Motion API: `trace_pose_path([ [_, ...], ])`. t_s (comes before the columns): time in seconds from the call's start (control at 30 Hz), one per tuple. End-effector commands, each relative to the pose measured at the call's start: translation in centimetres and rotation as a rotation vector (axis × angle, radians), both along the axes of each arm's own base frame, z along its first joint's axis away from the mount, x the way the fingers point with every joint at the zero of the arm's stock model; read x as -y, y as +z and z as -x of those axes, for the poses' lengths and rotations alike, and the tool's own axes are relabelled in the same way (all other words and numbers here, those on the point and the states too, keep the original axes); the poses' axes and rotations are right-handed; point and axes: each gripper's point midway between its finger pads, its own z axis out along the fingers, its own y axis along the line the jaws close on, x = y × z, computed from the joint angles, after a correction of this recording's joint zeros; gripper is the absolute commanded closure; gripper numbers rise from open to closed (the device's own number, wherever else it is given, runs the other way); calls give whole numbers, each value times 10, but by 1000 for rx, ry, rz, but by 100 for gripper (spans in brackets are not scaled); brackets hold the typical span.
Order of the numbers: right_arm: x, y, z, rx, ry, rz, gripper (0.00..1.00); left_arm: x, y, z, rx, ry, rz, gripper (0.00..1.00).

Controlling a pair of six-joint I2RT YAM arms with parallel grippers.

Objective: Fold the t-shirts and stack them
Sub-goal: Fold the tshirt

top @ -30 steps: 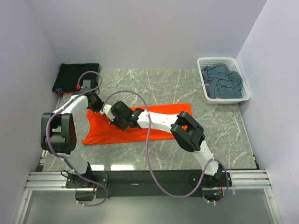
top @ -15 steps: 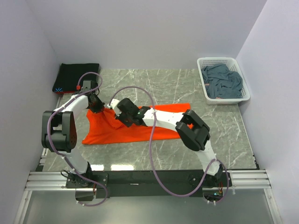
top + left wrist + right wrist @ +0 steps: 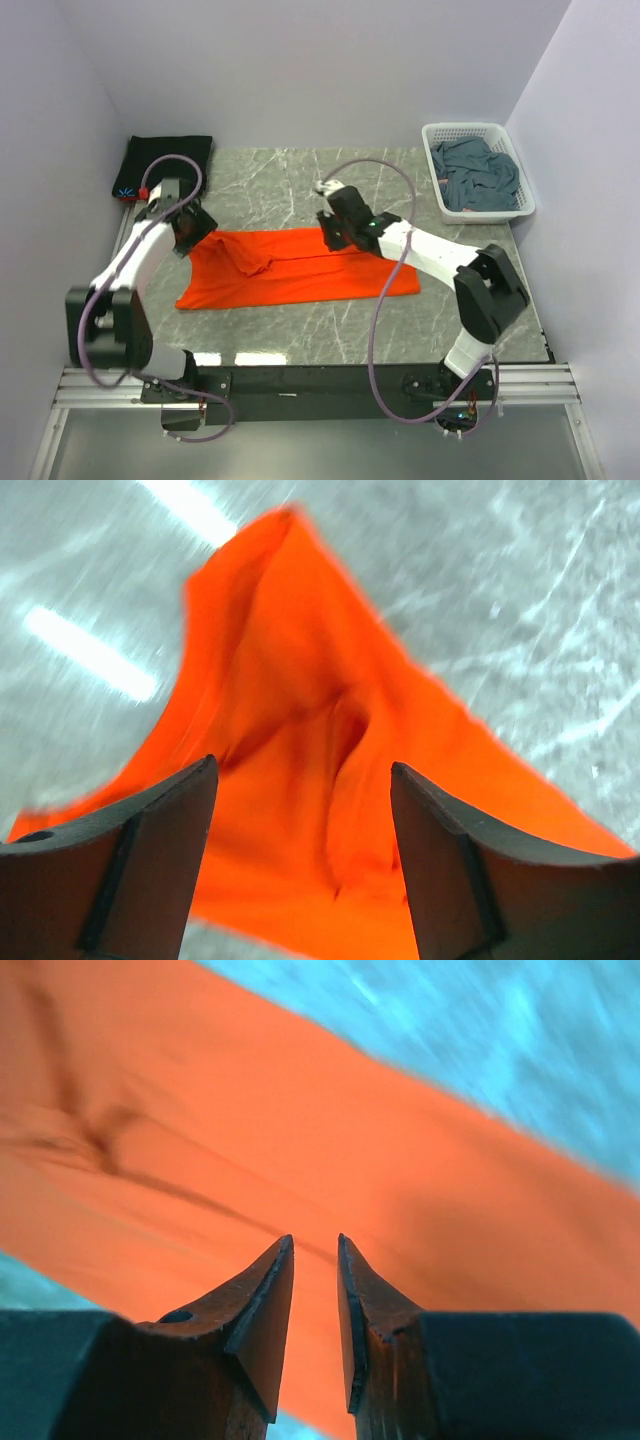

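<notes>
The bright orange t-shirt point(image 3: 300, 268) lies flat on the marble table as a long folded strip, with a crease near its left end. My left gripper point(image 3: 192, 238) hovers over the shirt's upper left corner. Its jaws stand wide open over orange cloth point(image 3: 300, 730) with nothing between them. My right gripper point(image 3: 333, 240) is above the strip's far edge near the middle, its jaws a narrow gap apart and empty over the cloth point(image 3: 300, 1140). The black t-shirt point(image 3: 165, 162) lies folded at the back left. A slate blue-grey t-shirt point(image 3: 478, 175) is bunched in the basket.
The white lattice basket point(image 3: 523, 205) stands at the back right corner of the table. Purple-grey walls close in the left, back and right sides. Both arms' cables loop above the table near the orange shirt.
Both grippers have opened and let go of the orange shirt. The right arm swung from the shirt's left part toward the middle back, and the shirt now lies spread out to the right.
</notes>
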Motion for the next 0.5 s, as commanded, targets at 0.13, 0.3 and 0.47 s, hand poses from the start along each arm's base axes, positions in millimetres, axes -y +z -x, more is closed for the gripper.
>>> trace_pose_path([
  [0.13,61,-40,53,-191,-187,50,66,-3,-17,81,-39,114,40,30],
  [0.3,82,-73,70,-258,-227,109,63,-7,-41,96,-60,171,63,36],
  [0.47,93,-89,72,-289,-256,148,63,-20,-75,111,-168,265,87,41],
])
